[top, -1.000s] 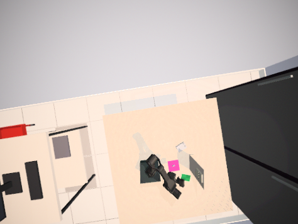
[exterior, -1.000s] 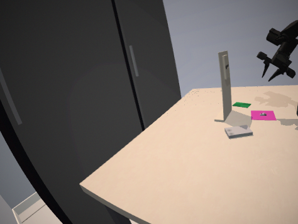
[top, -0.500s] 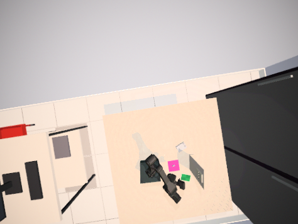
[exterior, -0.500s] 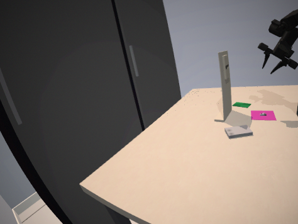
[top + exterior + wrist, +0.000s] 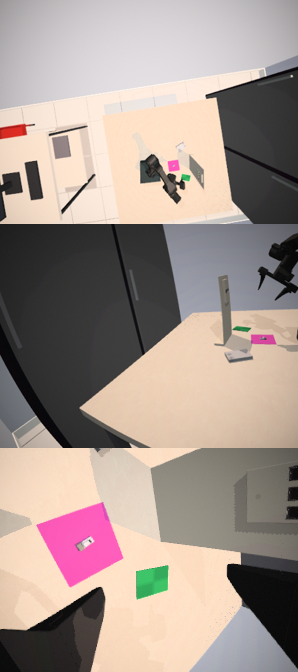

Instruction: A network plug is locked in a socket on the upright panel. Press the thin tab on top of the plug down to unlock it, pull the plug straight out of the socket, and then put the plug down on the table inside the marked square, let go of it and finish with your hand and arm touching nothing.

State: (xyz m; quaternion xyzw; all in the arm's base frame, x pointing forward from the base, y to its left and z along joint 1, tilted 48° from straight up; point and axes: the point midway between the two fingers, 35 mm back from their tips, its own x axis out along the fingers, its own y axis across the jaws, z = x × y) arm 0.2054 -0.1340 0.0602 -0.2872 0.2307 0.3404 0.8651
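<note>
The network plug [image 5: 173,165] [image 5: 263,338] [image 5: 85,543] is small and pale and lies near the middle of the pink square [image 5: 170,168] [image 5: 256,341] [image 5: 65,560] on the table. My gripper [image 5: 267,294] [image 5: 165,581] is wide open with nothing between its fingers, and is raised well above the table, away from the plug. The grey upright panel [image 5: 194,165] [image 5: 226,321] [image 5: 195,503] stands beyond the squares. Dark socket openings [image 5: 293,493] show on its raised plate in the wrist view. I cannot make out the plug's tab.
A smaller green patch [image 5: 185,177] [image 5: 241,328] [image 5: 152,582] lies on the table between the pink square and the panel side. A flat light grey box [image 5: 180,146] [image 5: 238,355] lies near the panel's foot. A tall black cabinet [image 5: 261,119] [image 5: 78,302] stands past the table's edge.
</note>
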